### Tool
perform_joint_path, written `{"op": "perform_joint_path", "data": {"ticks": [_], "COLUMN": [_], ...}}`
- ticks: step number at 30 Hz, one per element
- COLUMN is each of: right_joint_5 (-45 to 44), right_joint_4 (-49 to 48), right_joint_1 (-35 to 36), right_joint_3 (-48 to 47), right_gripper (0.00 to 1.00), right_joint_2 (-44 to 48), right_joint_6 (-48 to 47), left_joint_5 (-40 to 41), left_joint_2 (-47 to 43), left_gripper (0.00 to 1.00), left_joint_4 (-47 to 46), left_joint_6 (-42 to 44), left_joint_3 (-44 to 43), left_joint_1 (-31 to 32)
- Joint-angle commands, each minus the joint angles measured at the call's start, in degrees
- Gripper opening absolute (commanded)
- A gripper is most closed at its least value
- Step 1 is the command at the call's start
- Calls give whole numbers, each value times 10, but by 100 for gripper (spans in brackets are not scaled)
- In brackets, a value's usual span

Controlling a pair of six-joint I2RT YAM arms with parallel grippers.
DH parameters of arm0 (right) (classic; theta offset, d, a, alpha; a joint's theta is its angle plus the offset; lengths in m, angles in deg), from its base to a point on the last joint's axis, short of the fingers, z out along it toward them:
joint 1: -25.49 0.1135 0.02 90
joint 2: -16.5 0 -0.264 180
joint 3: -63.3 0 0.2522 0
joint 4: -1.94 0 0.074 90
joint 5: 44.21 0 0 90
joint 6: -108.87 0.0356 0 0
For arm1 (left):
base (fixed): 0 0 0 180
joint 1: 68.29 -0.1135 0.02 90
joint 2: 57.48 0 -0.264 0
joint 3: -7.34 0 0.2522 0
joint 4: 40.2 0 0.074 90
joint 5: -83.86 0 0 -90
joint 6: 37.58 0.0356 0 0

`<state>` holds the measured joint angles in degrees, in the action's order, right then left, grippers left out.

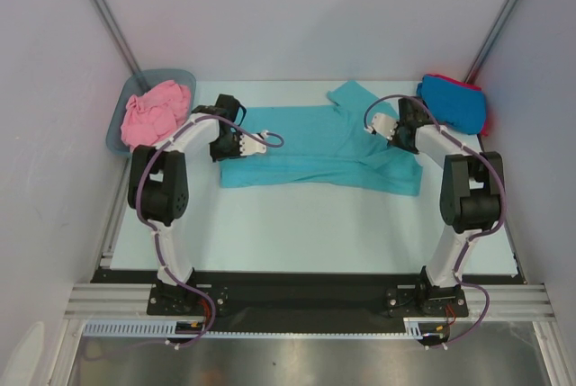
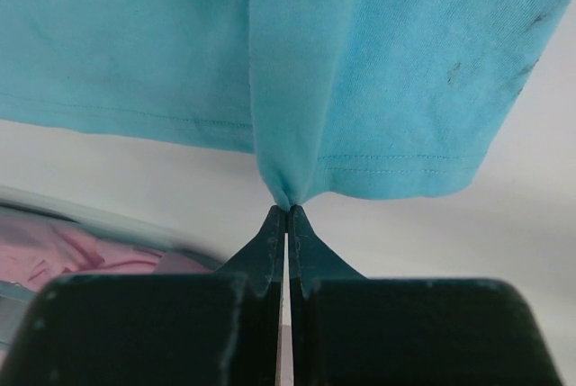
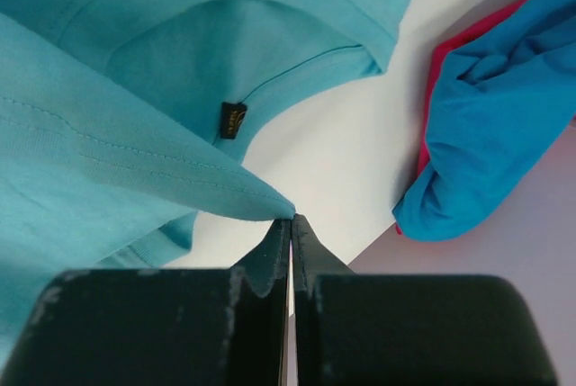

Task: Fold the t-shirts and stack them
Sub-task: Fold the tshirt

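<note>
- Left hand [image 2: 288,212]: clamped tight on a pinch of the teal t-shirt [image 1: 310,148] at its hem edge, cloth bunched to a point at the tips.
- Right hand [image 3: 291,220]: likewise shut on that shirt, gripping an edge close to the collar, label visible just past the grip.
- Teal t-shirt: spread sideways on the table [image 1: 315,215], hem end at the left hand, collar end at the right hand, one sleeve sticking out on the far side.
- Probably a lengthwise fold in hand. Lift both pinches together, level and at one pace; keep the cloth taut between them; lay the held edge square on the opposite edge; let go only once flat.
- Tuck the stray sleeve inside the outline or expect a lumpy fold.
- Off the teal t-shirt's hem end: grey-blue tub [image 1: 115,134] with the pink t-shirt [image 1: 155,114] heaped in it, close to the left arm. Keep the elbow off it.
- Off the collar end: bright blue t-shirt [image 1: 454,103] on the red t-shirt [image 3: 441,62], near the right hand. Risk of snagging or dragging that pile.
</note>
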<state>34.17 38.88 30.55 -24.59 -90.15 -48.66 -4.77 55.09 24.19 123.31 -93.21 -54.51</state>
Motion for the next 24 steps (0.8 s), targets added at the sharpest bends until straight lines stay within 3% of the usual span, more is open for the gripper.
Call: {"op": "perform_joint_path", "data": {"ticks": [1,24], "right_joint_5": [-12,-32], "right_joint_4": [-29,-91], "right_joint_1": [3,17], "right_joint_3": [-33,-62], "right_gripper": [0,0], "right_joint_2": [-8,-41], "right_joint_6": [6,-7], "left_joint_5": [0,-2], "left_joint_2": [5,7], "left_gripper": [0,0], "left_joint_4": [1,-2], "left_joint_6": [-5,-8], "left_joint_3": [-23,-26], "left_joint_1": [6,11]}}
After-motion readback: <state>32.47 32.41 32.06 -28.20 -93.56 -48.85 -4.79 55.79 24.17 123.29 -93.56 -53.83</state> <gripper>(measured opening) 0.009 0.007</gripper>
